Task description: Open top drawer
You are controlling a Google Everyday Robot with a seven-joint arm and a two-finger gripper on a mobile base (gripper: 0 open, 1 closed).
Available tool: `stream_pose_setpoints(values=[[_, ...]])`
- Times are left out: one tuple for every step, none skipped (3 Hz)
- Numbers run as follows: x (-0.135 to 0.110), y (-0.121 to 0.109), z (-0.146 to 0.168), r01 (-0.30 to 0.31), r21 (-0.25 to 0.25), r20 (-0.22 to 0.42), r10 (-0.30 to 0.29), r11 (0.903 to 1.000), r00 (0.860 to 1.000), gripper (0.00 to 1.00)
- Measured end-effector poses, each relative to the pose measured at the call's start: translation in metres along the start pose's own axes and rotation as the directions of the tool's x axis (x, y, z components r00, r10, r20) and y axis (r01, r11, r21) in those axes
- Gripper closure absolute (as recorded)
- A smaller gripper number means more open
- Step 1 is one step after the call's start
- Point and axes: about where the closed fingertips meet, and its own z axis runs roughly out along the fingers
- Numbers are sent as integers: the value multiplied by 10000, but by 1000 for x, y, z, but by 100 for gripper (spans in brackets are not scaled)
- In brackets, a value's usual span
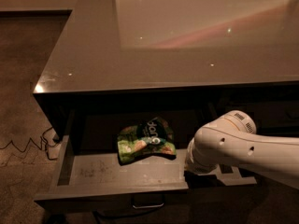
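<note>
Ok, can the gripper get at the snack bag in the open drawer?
Probably yes. The top drawer is pulled out, the snack bag lies uncovered on its floor, and the gripper sits at the front wall right of it, nothing between.
</note>
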Motion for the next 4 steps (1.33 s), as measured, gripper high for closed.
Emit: stream_pose_setpoints(values=[[10,16,-11,227,-71,-514,-230,9997,9984,100],[10,16,-11,227,-71,-514,-230,9997,9984,100],[5,16,-14,419,3,-493,-419,9991,9979,100],[8,27,-10,411,-83,-522,-415,9991,9978,100]])
